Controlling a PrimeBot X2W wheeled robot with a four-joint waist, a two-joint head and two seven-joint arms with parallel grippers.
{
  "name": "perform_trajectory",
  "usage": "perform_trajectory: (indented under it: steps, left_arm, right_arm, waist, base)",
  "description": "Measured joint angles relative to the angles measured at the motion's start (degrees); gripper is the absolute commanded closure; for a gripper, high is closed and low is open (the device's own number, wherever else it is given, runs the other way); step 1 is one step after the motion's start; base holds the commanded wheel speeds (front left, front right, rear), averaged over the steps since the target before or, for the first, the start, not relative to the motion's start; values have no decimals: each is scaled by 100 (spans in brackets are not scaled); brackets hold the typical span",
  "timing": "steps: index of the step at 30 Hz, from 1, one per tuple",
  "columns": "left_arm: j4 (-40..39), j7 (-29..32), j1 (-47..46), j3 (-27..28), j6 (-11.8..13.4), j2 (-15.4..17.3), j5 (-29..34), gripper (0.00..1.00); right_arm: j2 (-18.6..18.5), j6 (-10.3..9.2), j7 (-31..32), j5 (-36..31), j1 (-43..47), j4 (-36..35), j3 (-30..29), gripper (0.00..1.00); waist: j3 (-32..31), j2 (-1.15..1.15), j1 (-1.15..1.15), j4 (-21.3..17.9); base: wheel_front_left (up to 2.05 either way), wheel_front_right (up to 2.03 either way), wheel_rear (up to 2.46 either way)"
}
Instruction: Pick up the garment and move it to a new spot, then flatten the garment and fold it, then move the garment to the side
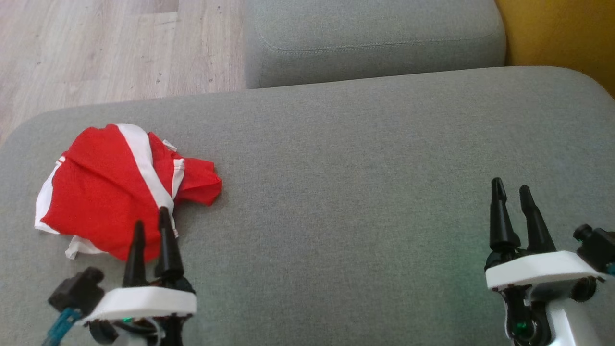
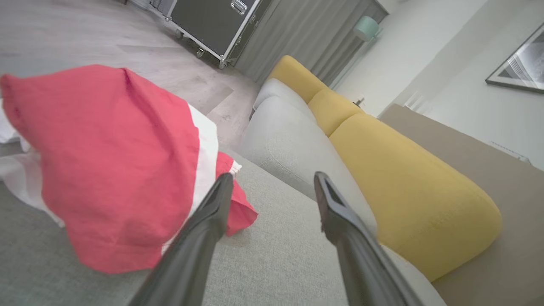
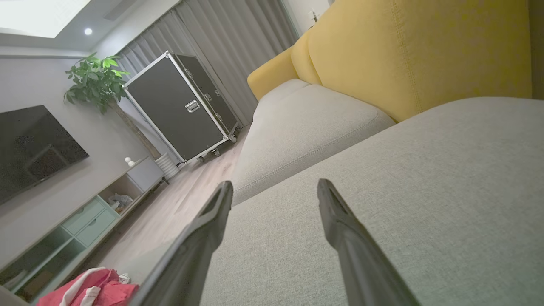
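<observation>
A crumpled red garment (image 1: 110, 192) with white stripes lies in a heap on the left part of the grey sofa seat (image 1: 346, 158). My left gripper (image 1: 151, 221) stands open just in front of the heap's near edge, nothing between its fingers. The left wrist view has the garment (image 2: 110, 165) bulging close on the left, beside the left finger (image 2: 212, 212), with the left gripper (image 2: 274, 180) open over bare cushion. Far to the right my right gripper (image 1: 511, 187) is open above bare cushion. In the right wrist view the right gripper (image 3: 274, 187) is open and the garment (image 3: 91, 291) shows at the lower left corner.
A second grey cushion (image 1: 370, 38) adjoins the seat at the back, with the yellow backrest (image 1: 562, 33) at the right. Wooden floor (image 1: 105, 48) lies beyond the seat's left far edge. A black wheeled case (image 3: 182, 106), a plant and a low cabinet stand across the room.
</observation>
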Motion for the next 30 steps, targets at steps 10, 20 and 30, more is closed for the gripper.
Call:
perform_trajectory:
  steps: [10, 20, 30]
  left_arm:
    - [2, -152, -69, -403, 133, 82, 1007, 0]
    - [10, -346, -123, -862, 389, 300, 1842, 0]
    - [229, -502, -251, -1354, 773, 549, 2644, 0]
  right_arm:
    - [0, 0, -167, -880, -19, -43, 74, 0]
    - [-1, 0, -336, -1757, -30, -120, 186, 0]
    - [-3, 0, -499, -2665, -35, -148, 287, 0]
  waist:
    - [0, 0, 0, 7]
    - [4, 0, 0, -11]
    - [-6, 0, 0, -41]
  base:
    - [0, 0, 0]
    - [0, 0, 0]
    - [0, 0, 0]
